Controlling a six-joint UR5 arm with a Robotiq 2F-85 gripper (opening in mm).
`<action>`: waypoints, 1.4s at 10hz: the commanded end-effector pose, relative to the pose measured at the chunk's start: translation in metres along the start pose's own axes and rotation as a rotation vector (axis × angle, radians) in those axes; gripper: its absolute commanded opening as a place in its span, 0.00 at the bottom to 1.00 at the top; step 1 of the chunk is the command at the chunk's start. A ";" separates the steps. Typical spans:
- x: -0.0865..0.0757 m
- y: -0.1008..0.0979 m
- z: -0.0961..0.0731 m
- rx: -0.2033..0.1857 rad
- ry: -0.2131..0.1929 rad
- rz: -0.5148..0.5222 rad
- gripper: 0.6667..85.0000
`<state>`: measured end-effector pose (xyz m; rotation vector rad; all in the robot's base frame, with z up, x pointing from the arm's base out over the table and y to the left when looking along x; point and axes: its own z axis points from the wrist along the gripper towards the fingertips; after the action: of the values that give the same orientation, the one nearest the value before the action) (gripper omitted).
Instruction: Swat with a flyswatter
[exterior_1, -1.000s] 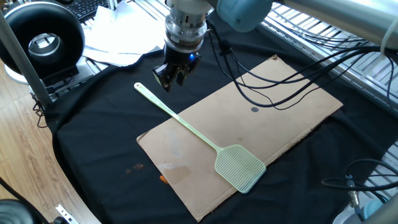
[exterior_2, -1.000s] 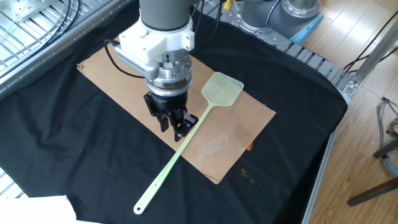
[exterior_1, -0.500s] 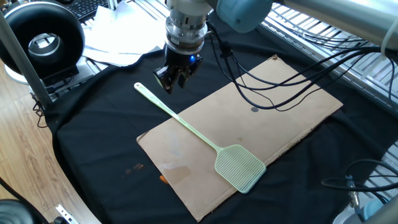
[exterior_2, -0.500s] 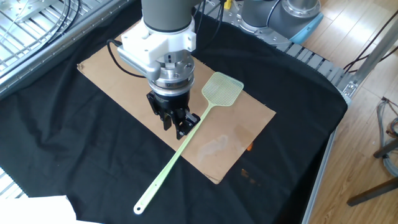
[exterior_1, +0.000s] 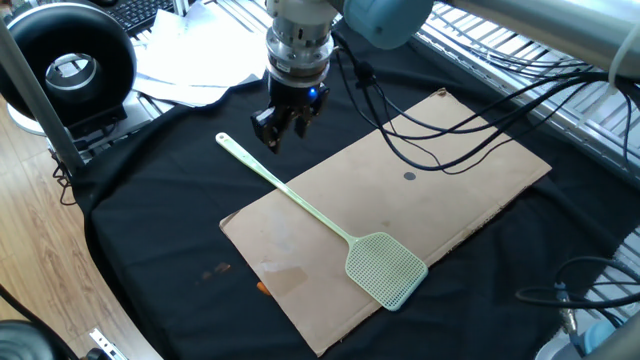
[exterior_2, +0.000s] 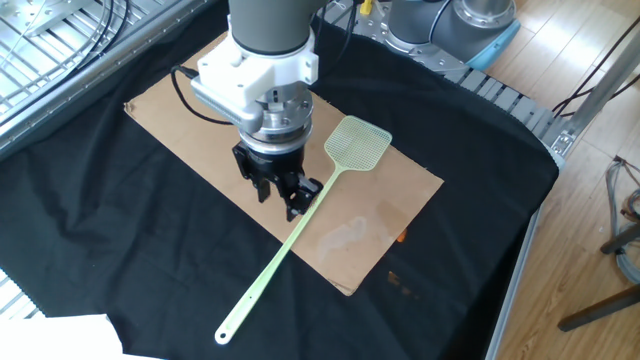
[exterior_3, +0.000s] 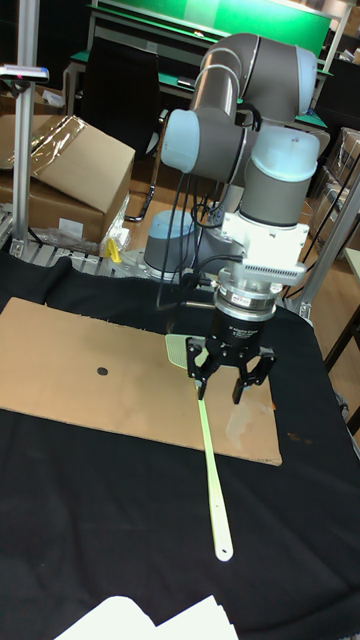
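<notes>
The pale green flyswatter (exterior_1: 385, 270) lies flat, its mesh head on the brown cardboard sheet (exterior_1: 450, 160) and its long handle reaching out over the black cloth. My gripper (exterior_1: 279, 133) hangs open in the air above the cardboard, beside the handle's middle stretch, with nothing between its fingers. In the other fixed view the gripper (exterior_2: 283, 198) stands just left of the flyswatter (exterior_2: 357, 142) handle's middle stretch. The tall fixed view shows the gripper (exterior_3: 228, 384) with its fingers spread, and the flyswatter (exterior_3: 211, 475) handle running out below it; the head is partly hidden behind the gripper.
A black cloth (exterior_1: 150, 220) covers the table. A black round device (exterior_1: 70, 65) and loose white papers (exterior_1: 190, 70) sit at the back left. Black cables (exterior_1: 450, 130) trail over the cardboard, which carries a small dark spot (exterior_1: 408, 177). A cardboard box (exterior_3: 70, 165) stands behind the table.
The gripper has shifted slightly, still open. The flyswatter has stayed where it lay.
</notes>
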<state>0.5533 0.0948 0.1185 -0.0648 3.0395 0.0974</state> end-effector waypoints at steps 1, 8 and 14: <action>0.019 0.007 -0.002 -0.029 0.073 -0.021 0.69; -0.006 0.002 0.045 -0.019 0.002 0.008 0.67; -0.022 -0.003 0.092 -0.005 -0.062 0.003 0.67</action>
<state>0.5765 0.0981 0.0438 -0.0727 3.0021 0.1034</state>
